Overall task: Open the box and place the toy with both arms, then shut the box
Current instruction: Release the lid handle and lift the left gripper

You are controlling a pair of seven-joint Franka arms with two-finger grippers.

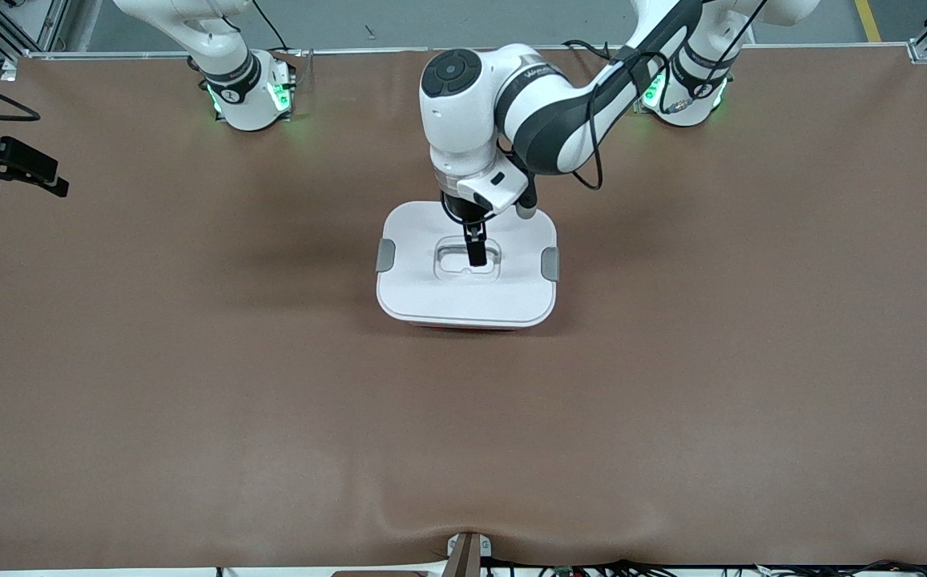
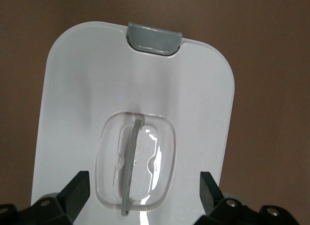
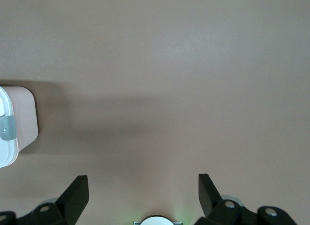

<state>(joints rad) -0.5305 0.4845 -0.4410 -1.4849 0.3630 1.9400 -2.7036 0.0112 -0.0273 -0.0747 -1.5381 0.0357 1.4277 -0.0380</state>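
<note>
The box [image 1: 431,298] stands closed in the middle of the table, its white lid on and a grey clip [image 1: 385,255] at each short end. My left gripper [image 1: 475,250] hangs open just above the lid's clear recessed handle [image 2: 131,162]. Its fingers [image 2: 77,191] stand wide on either side of the recess and touch nothing. One clip [image 2: 154,37] shows at the lid's end. My right gripper [image 3: 143,186] is open and empty, high over bare table near its own base, with the box's end [image 3: 19,123] off to one side. The toy is out of view.
My black right gripper juts in over the table edge at the right arm's end. A small bracket [image 1: 467,553] sits at the edge nearest the front camera. The arm bases [image 1: 247,88] [image 1: 683,92] stand along the edge farthest from the front camera.
</note>
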